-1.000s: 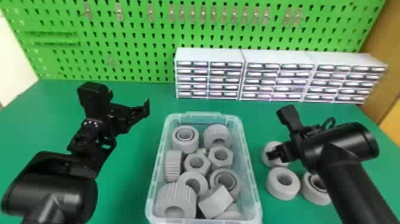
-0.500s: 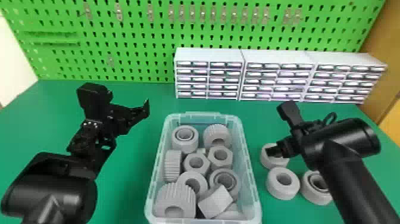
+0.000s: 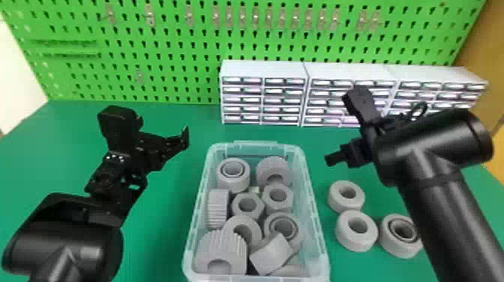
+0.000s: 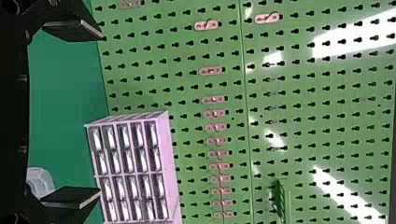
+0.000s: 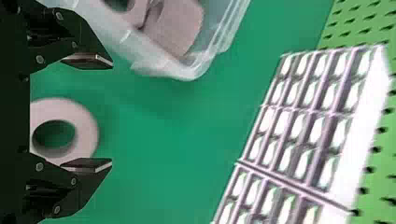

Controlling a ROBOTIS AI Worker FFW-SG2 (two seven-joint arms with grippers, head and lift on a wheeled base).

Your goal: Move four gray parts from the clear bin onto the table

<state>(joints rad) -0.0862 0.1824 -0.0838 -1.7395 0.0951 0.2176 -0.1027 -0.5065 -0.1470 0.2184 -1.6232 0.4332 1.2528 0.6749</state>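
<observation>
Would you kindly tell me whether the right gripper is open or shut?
Open. The right gripper has its two fingers set well apart, with the table showing between their tips.

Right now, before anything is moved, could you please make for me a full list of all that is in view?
Clear bin: one, see-through, middle of the table
Gray parts in the bin: at least ten, gray, piled inside
Gray parts on the table: three, gray, right of the bin
Table: one, green, under the bin
Drawer cabinets: three, white, side by side behind the bin
Pegboard: one, green, at the back
Clips: more than ten, metallic, on the pegboard
Left end effector: one, black, left of the bin, open
Right end effector: one, black, right of the bin, open
</observation>
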